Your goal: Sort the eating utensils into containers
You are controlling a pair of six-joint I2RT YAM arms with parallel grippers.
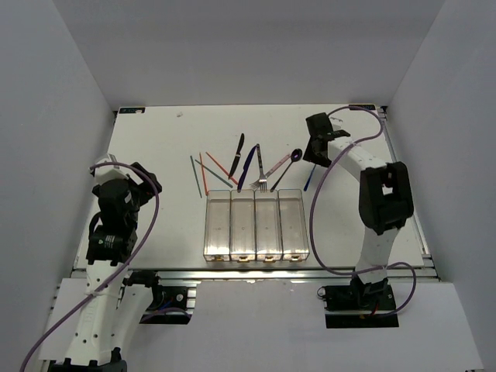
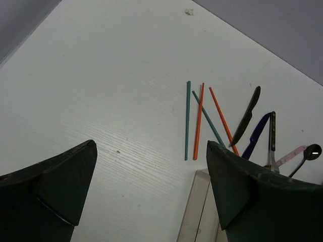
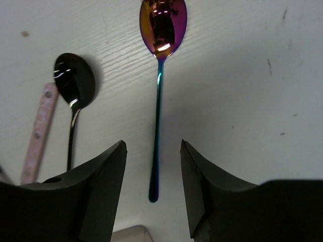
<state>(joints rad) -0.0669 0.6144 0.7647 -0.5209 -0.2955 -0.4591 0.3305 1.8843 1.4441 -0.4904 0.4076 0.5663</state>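
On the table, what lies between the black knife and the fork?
The dark-blue knife lies between the black knife and the fork. The left wrist view shows this most clearly.

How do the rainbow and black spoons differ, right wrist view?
Colour: the rainbow spoon has a purple-gold bowl and blue-green handle; the black spoon is glossy black. Position: the rainbow spoon lies centred between the open jaws of the right gripper; the black spoon sits outside them, beside a pink handle. Both lie on the table, bowls pointing away from it.
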